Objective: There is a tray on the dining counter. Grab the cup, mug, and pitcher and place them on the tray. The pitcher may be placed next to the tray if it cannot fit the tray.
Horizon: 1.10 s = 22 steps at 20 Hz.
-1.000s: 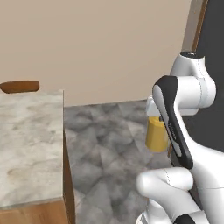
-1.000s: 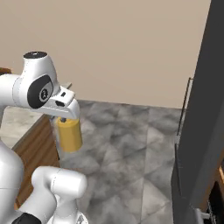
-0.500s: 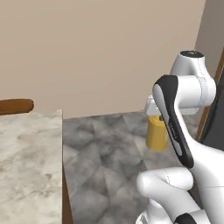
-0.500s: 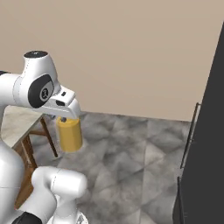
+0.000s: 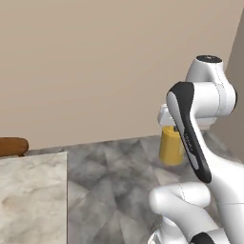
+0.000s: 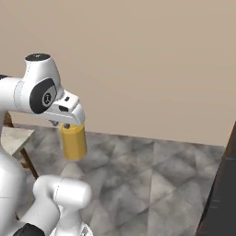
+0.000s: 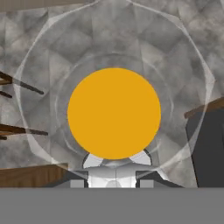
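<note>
a plain beige wall (image 5: 95,62) fills the upper half of both base views. below it runs a grey marbled tile floor (image 6: 152,179). a brown wooden chair back (image 5: 12,145) sits at nine o'clock in the left base view. a dark tall unit (image 6: 221,193) stands at four o'clock in the right base view.

From my station I see a plain beige wall (image 5: 95,62) filling the upper part of both base views, evenly lit, meeting a grey marbled floor (image 5: 114,176) laid in angular slabs. A brown wooden chair back (image 5: 12,145) sits at the left edge of the left base view. At the right edge of the right base view stands a tall dark cabinet (image 6: 221,193). In the hand view, dark wooden chair legs (image 7: 17,85) cross the floor.
</note>
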Motion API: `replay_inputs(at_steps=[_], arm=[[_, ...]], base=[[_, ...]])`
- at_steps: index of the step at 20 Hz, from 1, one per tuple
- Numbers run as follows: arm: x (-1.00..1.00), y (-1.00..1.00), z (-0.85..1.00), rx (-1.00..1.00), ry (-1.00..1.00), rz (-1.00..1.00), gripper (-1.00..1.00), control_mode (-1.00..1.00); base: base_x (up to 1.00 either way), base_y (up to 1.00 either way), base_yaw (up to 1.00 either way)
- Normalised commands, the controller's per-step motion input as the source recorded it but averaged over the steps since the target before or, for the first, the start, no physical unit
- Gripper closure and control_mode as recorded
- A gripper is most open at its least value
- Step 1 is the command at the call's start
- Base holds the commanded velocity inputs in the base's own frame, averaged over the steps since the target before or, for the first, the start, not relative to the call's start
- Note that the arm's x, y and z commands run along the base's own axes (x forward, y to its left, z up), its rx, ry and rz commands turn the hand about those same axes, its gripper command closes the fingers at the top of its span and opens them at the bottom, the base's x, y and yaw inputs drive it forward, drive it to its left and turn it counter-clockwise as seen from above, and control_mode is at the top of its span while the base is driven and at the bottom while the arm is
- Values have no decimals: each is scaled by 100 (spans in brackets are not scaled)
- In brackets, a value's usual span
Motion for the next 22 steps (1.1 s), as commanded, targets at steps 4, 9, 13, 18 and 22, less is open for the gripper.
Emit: replay_inputs(at_steps=[4,9,13,18,22], arm=[[0,0,0,0,0,0,100,100],[0,0,0,0,0,0,100,100],[0,0,0,0,0,0,100,100],[0,0,0,0,0,0,100,100],[0,0,0,0,0,0,100,100]], base=[[100,-15,0],[100,-12,0],[100,-3,0],[100,-23,2],[100,-43,44]])
